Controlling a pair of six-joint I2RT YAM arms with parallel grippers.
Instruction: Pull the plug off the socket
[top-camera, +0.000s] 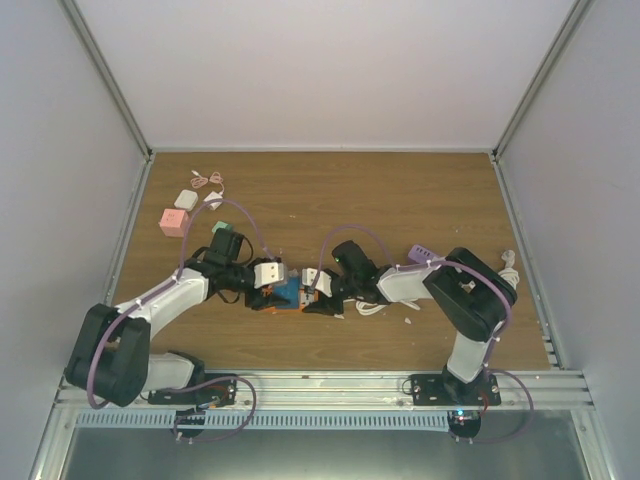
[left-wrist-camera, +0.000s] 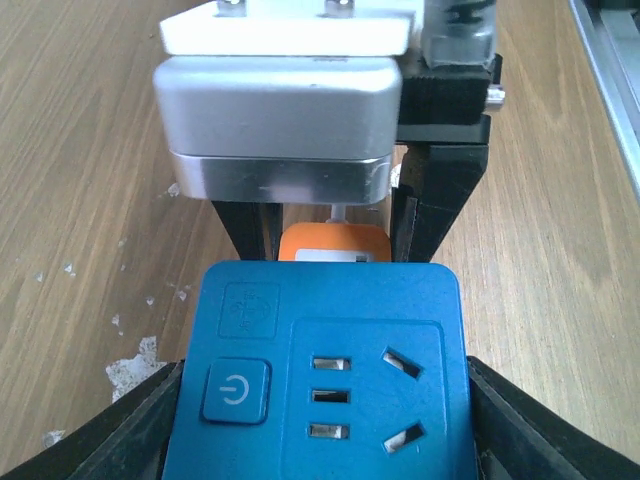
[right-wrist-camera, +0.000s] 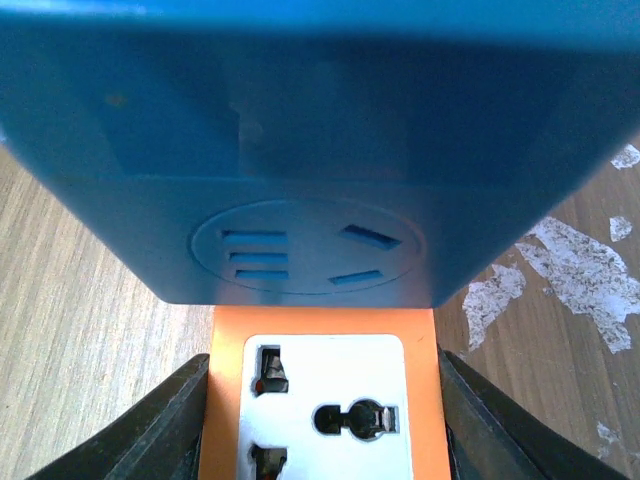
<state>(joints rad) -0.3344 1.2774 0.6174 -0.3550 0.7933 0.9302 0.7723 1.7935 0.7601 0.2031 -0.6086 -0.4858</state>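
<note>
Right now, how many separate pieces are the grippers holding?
2: the blue socket cube in the left gripper, the orange adaptor butted against it in the right gripper.

You see the socket (left-wrist-camera: 320, 370) in plain blue, and the plug (right-wrist-camera: 320, 365) orange with a white face (its holes dark). The table (top-camera: 400, 200) is brown with wood grain and white flecks; the small cube (top-camera: 174, 221) on it is pink.

Left wrist: plug (left-wrist-camera: 335, 243) mostly hidden behind socket (left-wrist-camera: 320, 370). Right wrist: socket top cropped and blurry (too close), plug's bottom cut off.
</note>
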